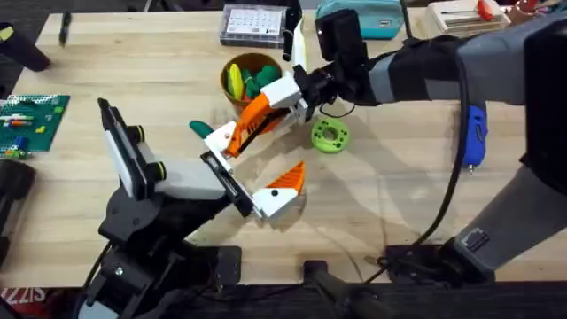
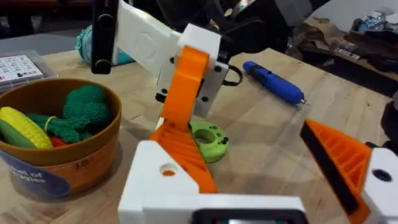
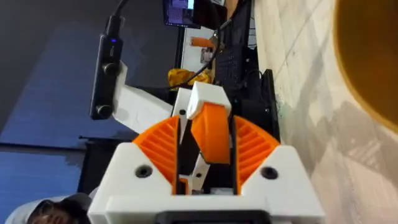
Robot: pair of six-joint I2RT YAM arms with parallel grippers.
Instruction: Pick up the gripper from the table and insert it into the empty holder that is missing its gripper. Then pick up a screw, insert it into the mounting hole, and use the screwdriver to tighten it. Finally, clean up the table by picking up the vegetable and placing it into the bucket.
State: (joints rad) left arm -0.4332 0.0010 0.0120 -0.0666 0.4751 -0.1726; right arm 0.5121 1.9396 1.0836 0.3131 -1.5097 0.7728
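Orange gripper (image 3: 210,138) half-hidden between right end effector (image 3: 206,163) fingers

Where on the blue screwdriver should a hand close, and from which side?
Grip the screwdriver around the middle of its thick blue handle, coming from straight above with the fingers across its length. It lies flat on the table, and its thin tip looks too slender to hold firmly.

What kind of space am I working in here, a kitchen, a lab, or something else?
Probably a robotics lab or workshop bench. A wooden table holds a clear parts organiser, a blue screwdriver and a green building-brick baseplate, and a bucket holds toy vegetables.
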